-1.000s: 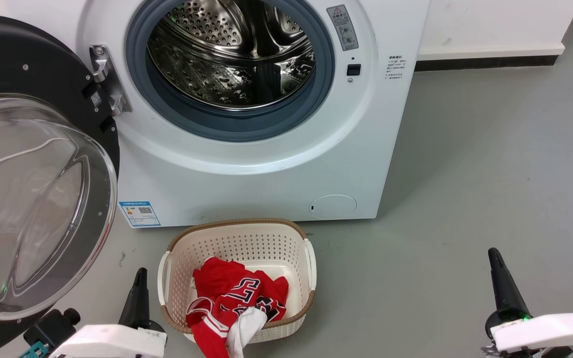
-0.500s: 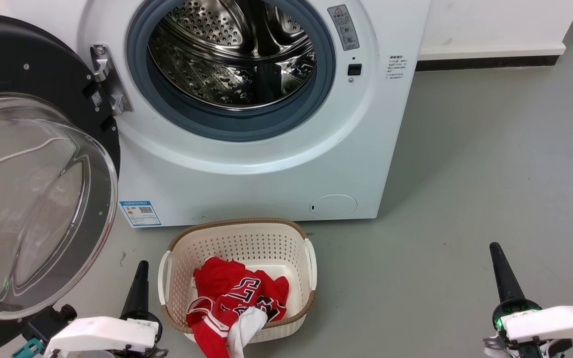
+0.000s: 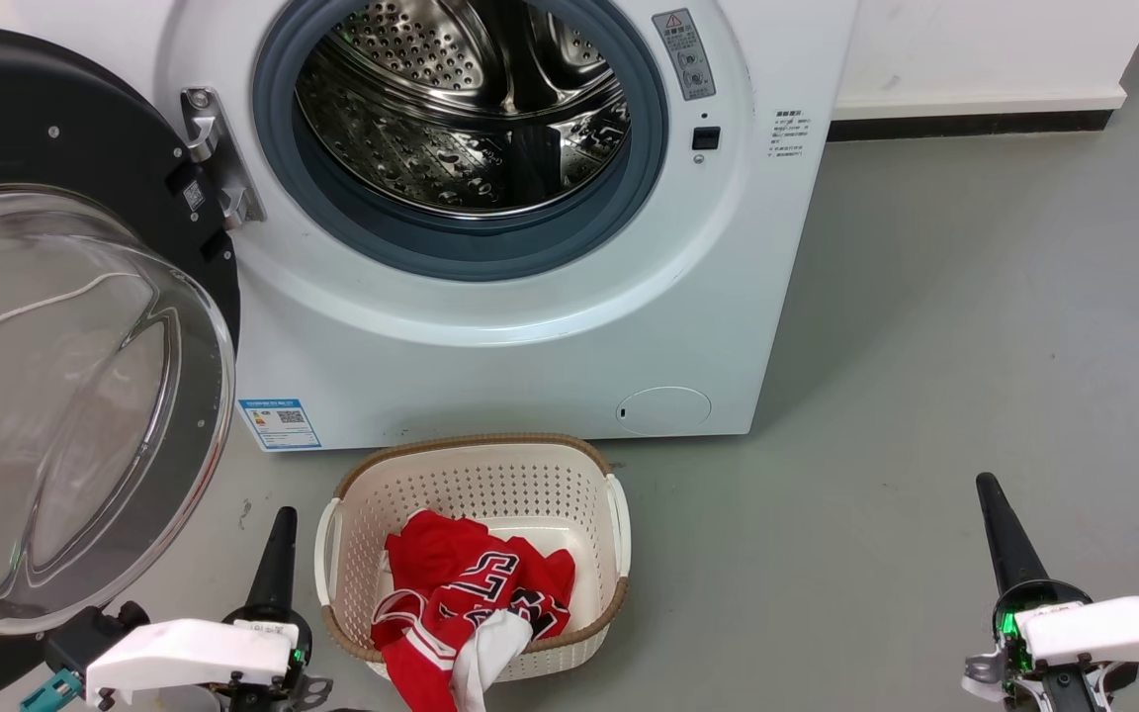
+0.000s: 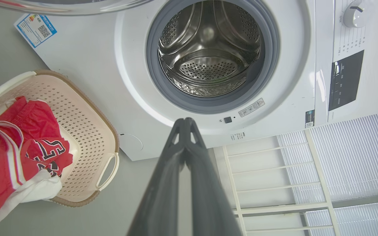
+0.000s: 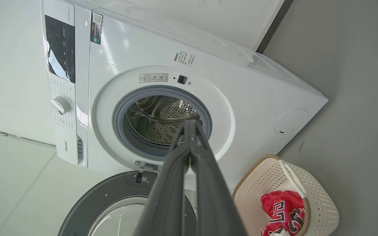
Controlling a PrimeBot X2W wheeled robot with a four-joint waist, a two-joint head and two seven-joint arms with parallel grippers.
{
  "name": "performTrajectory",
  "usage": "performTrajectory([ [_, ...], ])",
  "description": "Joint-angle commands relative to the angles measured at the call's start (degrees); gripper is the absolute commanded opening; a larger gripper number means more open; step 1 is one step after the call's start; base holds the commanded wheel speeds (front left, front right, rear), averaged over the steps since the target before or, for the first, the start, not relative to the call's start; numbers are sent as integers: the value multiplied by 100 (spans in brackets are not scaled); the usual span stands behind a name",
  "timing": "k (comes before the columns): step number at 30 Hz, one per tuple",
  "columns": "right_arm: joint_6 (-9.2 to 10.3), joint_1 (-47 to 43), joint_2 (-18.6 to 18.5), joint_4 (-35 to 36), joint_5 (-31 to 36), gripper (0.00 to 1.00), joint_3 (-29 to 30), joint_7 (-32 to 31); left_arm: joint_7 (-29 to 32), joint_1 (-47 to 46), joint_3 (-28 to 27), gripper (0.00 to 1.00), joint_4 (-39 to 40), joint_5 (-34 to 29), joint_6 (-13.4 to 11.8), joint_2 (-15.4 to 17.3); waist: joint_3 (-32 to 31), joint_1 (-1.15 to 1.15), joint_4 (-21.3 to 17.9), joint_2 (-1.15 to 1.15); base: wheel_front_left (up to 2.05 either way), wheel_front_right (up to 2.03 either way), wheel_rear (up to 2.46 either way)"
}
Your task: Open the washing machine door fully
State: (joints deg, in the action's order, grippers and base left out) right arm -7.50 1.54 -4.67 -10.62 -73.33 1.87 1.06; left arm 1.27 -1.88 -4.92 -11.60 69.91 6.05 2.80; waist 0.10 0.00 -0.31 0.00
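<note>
Nearest, at the lower left of the head view: left gripper (image 3: 282, 521), fingers pressed together on nothing, pointing up between the door's lower edge and the laundry basket (image 3: 619, 524), touching neither. At the lower right, well apart from everything on bare floor (image 3: 925, 346): right gripper (image 3: 989, 491), likewise closed up tight and empty. Just beyond the left gripper, basket holding a red garment (image 3: 461, 578), parked right in front of the washing machine (image 3: 490, 366). To the left, the washing machine door (image 3: 55, 119), swung far out on its metal hinge (image 3: 214, 158), inner face and glass bowl (image 3: 65, 396) turned toward the camera, no part of it over the opening. Farther back, grey-blue rubber ring (image 3: 471, 252) and steel drum (image 3: 461, 109) fully exposed. Looks close to done, though impossible to tell from here whether the hinge has reached its stop. For any travel left: use the left gripper, keep the fingers together as a blunt pusher, and lay them on the black rim at the edge farthest from the hinge, never on the glass. Press outward along the door's arc, not straight ahead, so as not to slide off the glossy surface. Go slowly and quit at the first firm resistance to spare the hinge. Lift clear of the basket rim before moving across. Leave the right gripper parked where it is, out of the swing.
</note>
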Motion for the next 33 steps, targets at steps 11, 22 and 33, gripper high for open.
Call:
performTrajectory([
  [11,1,233,-18,-84,-645,0,77,-174,171,-227,-61,0,-56,683,62,11,2,0,8,0,0,0,0],
  [22,1,326,-4,-172,-1149,0,135,-322,297,-313,-100,0,-127,1226,102,12,4,0,15,0,0,0,0],
  [33,2,418,14,-270,-1692,0,206,-477,438,-405,-143,0,-203,1815,134,11,6,0,24,0,0,0,0],
])
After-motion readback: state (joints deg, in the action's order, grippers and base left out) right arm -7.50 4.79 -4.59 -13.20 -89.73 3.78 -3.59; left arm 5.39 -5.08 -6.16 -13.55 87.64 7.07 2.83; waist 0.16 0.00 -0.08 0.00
